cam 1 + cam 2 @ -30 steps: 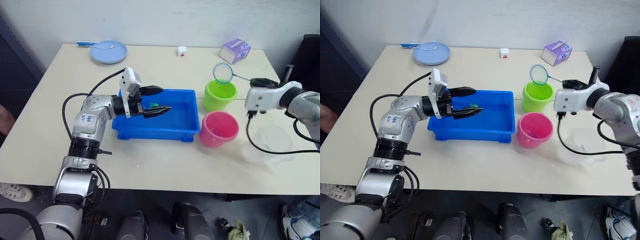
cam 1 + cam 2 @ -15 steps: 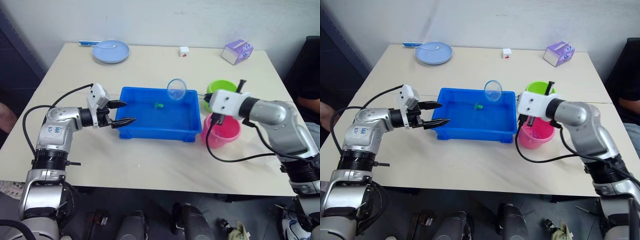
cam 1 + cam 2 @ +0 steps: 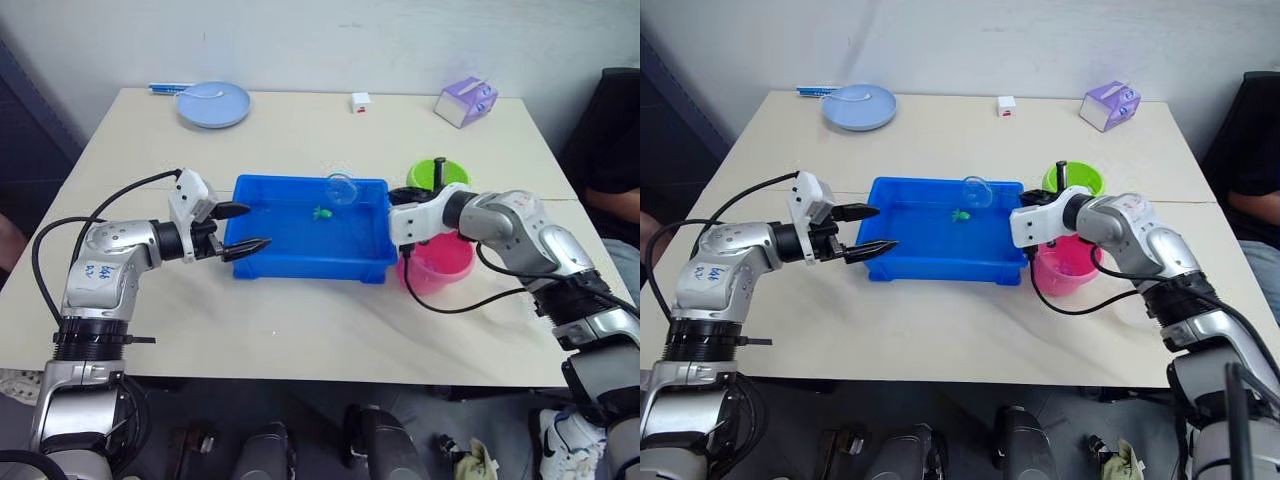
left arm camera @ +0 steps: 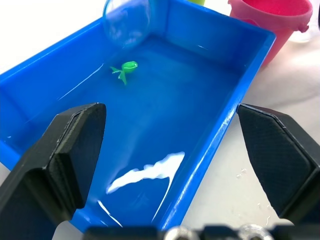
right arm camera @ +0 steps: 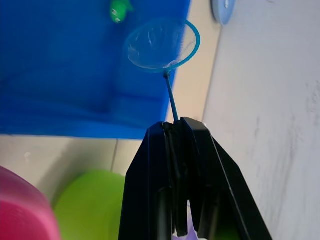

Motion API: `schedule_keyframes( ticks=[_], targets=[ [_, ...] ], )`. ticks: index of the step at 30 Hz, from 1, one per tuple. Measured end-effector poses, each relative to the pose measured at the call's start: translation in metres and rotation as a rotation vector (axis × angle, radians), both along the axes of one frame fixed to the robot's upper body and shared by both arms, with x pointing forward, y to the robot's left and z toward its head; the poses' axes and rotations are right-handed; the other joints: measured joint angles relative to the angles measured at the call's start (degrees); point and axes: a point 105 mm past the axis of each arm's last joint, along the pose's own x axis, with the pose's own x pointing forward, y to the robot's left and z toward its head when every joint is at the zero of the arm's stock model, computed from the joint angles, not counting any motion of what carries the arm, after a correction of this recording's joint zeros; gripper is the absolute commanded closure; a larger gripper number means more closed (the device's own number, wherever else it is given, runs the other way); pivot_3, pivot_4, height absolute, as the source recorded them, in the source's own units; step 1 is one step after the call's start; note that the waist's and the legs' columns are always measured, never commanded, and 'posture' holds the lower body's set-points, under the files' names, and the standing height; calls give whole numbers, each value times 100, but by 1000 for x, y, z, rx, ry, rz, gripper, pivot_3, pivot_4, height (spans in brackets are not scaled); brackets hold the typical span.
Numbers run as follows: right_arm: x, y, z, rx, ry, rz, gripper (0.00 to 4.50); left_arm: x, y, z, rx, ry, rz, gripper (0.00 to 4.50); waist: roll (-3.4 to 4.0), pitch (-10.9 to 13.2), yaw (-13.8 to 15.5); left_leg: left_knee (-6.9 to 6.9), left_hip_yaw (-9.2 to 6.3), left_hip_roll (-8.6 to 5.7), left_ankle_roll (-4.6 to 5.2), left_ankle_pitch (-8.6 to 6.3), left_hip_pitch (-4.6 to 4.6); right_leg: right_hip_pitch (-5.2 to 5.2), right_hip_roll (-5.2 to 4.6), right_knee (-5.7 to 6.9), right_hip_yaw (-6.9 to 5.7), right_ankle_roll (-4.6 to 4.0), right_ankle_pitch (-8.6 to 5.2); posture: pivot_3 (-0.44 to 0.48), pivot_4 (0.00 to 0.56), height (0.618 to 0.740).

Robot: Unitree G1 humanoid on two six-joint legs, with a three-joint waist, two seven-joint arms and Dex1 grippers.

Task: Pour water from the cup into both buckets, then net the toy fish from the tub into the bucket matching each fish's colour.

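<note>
The blue tub (image 3: 372,262) sits mid-table with water and one green toy fish (image 3: 320,211) near its far wall. My right gripper (image 3: 408,196) is shut on the thin handle of a small blue net (image 5: 161,46). The net's hoop hangs over the tub's far rim, just right of the fish. My left gripper (image 3: 255,227) is open at the tub's left end, one finger over the rim. The lime green bucket (image 3: 452,173) and the pink bucket (image 3: 445,262) stand right of the tub, behind and under my right wrist. I cannot make out the cup beside my right forearm.
A pale blue plate (image 3: 212,103) lies at the far left of the table. A small white cube (image 3: 359,101) and a purple box (image 3: 466,101) sit along the far edge. A person in dark clothes (image 3: 612,150) is at the right edge.
My right arm swung the net from above the green bucket to the tub, and its hoop now sits lower beside the fish. My left gripper drew back from over the tub to its left end.
</note>
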Motion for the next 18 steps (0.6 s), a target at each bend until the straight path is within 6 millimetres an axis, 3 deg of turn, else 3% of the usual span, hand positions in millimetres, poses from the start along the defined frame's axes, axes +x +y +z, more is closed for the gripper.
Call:
schedule_keyframes(
  ticks=[6, 10, 18],
  targets=[
    [0, 0, -12, 2, 55, -3, 3717, 0, 0, 2, -8, -3, 2, 0, 0, 0, -38, -1, -1, 3, 0, 0, 2, 0, 2, 0, 0, 0, 0, 0, 150, 739],
    [-7, 4, -26, 163, 209, -42, 3717, 0, 0, 2, -8, -6, 2, 0, 0, 0, -29, 0, -2, 4, 0, 0, 2, 1, 2, 0, 0, 0, 0, 0, 150, 739],
    [-14, 13, -30, 317, 372, -92, 3717, 1, 0, 2, -12, -14, 1, 0, 0, 0, -32, -1, -4, 3, 0, 0, 3, 2, 1, 1, -1, 0, 0, 0, 150, 739]
  ],
)
